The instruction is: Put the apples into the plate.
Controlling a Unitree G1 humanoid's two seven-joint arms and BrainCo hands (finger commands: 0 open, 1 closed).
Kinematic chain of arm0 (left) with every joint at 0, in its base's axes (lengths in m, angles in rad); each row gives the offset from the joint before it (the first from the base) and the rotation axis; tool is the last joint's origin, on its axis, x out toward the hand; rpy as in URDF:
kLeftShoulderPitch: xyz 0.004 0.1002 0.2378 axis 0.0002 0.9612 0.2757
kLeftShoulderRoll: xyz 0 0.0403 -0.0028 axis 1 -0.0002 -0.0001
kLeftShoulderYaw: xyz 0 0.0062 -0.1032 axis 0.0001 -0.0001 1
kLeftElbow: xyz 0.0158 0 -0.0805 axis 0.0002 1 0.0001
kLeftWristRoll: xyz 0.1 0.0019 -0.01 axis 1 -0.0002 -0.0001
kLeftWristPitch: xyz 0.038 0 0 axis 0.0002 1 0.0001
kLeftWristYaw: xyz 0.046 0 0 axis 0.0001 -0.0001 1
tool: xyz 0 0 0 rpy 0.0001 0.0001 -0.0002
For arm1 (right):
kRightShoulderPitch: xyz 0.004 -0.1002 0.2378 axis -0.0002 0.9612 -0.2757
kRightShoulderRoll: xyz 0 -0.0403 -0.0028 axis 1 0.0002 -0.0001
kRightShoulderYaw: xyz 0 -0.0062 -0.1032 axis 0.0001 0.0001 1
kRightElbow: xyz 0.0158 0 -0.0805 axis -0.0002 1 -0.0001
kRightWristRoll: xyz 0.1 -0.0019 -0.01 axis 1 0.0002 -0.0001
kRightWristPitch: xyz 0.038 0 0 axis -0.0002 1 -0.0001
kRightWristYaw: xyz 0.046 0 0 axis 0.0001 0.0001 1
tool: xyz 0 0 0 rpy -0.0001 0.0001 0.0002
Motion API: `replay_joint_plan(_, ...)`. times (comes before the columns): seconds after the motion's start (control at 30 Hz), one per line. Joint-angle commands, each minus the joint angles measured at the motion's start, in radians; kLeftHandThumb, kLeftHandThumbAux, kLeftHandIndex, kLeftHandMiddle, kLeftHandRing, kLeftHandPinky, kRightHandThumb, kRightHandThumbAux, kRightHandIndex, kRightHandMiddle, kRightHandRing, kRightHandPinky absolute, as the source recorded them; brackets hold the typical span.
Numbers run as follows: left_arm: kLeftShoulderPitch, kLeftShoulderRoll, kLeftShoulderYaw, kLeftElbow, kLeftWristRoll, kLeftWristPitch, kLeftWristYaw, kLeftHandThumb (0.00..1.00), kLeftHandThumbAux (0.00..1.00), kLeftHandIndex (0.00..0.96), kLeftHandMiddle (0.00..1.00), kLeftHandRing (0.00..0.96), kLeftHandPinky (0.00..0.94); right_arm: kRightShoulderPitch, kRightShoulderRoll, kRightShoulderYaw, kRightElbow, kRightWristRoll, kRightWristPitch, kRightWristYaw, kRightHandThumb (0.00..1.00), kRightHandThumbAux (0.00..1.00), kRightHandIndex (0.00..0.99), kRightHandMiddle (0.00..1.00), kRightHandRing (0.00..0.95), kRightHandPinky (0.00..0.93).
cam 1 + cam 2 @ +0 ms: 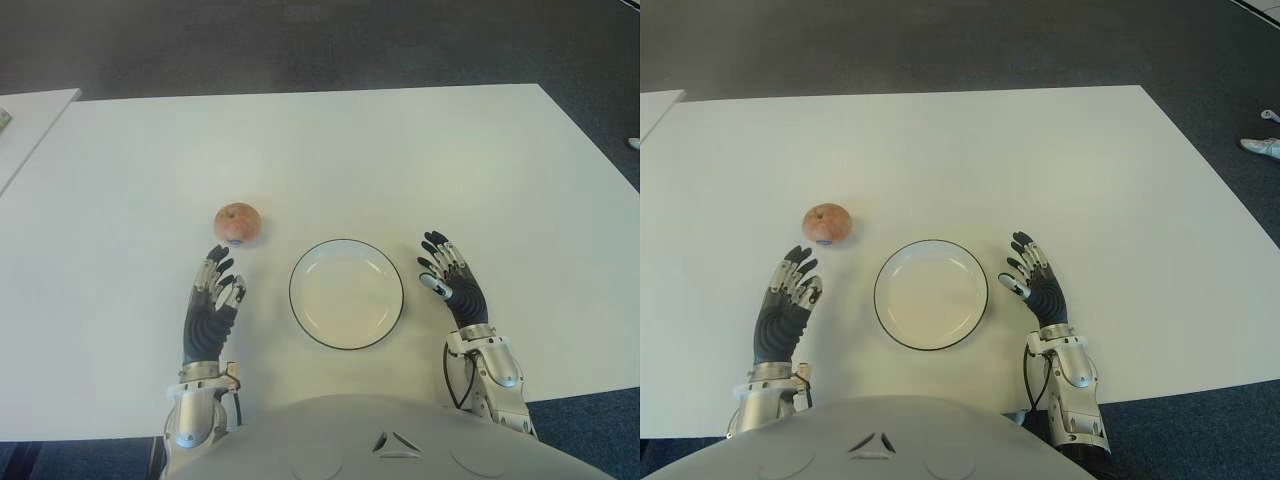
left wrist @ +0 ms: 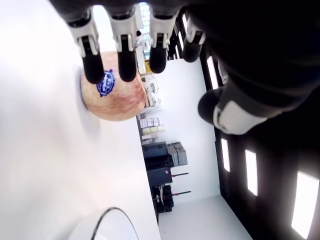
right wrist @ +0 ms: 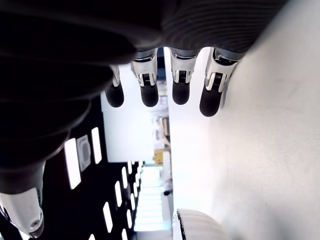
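Lying bare on the desk (image 1: 330, 150), toward its left edge, one apple (image 1: 238, 223) was seen beyond the released left hand (image 1: 211, 305); the plate (image 1: 346, 293) separated it from the released right hand (image 1: 452, 281).

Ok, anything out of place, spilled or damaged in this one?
Nothing stands out. One apple sits intact on the white table, just beyond the open left hand. The plate is upright and holds nothing. The right hand shows open beside it, on its right.
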Motion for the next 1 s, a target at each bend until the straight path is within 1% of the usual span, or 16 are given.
replay_joint_plan(0.03,0.016,0.006,-0.008,-0.007,-0.021,0.045,-0.019,0.197,0.573,0.066,0.096,0.115,0.142,0.014,0.003,0.001,0.033,-0.014,0.024,-0.008,0.156,0.619,0.053,0.062,0.044,0.043)
replay_joint_plan(0.23,0.019,0.004,-0.01,-0.01,-0.03,0.061,-0.017,0.193,0.573,0.066,0.089,0.109,0.152,0.012,0.001,0.0,0.034,-0.009,0.025,-0.003,0.151,0.617,0.062,0.072,0.052,0.061)
replay_joint_plan(0.3,0.02,0.003,-0.012,-0.01,-0.032,0.062,-0.016,0.191,0.578,0.063,0.084,0.099,0.128,0.011,0.0,-0.001,0.035,-0.004,0.027,0.001,0.155,0.616,0.062,0.074,0.055,0.064)
replay_joint_plan(0.4,0.021,0.002,-0.014,-0.008,-0.034,0.061,-0.015,0.19,0.581,0.062,0.083,0.096,0.13,0.01,0.0,-0.002,0.036,-0.001,0.028,0.004,0.159,0.613,0.06,0.069,0.051,0.051)
replay_joint_plan(0.5,0.02,0.002,-0.013,-0.005,-0.042,0.059,-0.017,0.191,0.58,0.064,0.09,0.106,0.152,0.01,0.0,-0.002,0.035,0.0,0.03,0.004,0.162,0.614,0.056,0.062,0.045,0.042)
replay_joint_plan(0.73,0.018,0.006,-0.012,0.003,-0.043,0.046,-0.016,0.197,0.584,0.063,0.082,0.094,0.127,0.012,0.002,-0.002,0.032,-0.002,0.035,0.001,0.169,0.628,0.046,0.063,0.05,0.05)
replay_joint_plan(0.87,0.015,0.007,-0.008,0.013,-0.027,0.032,-0.005,0.202,0.585,0.063,0.084,0.099,0.14,0.012,0.001,-0.001,0.032,-0.007,0.035,-0.002,0.168,0.629,0.043,0.063,0.051,0.048)
replay_joint_plan(0.93,0.0,0.027,0.008,0.038,0.087,-0.008,0.052,0.205,0.585,0.06,0.084,0.099,0.134,0.011,0.0,-0.002,0.032,-0.01,0.035,-0.004,0.166,0.631,0.043,0.062,0.051,0.05)
replay_joint_plan(0.97,-0.013,0.049,0.021,0.054,0.207,-0.032,0.118,0.205,0.585,0.057,0.081,0.096,0.121,0.011,0.0,-0.003,0.033,-0.011,0.036,-0.006,0.164,0.632,0.043,0.061,0.05,0.05)
replay_joint_plan(1.0,-0.022,0.063,0.029,0.066,0.292,-0.048,0.164,0.204,0.584,0.052,0.076,0.09,0.111,0.011,0.0,-0.004,0.033,-0.012,0.036,-0.007,0.163,0.636,0.042,0.06,0.05,0.05)
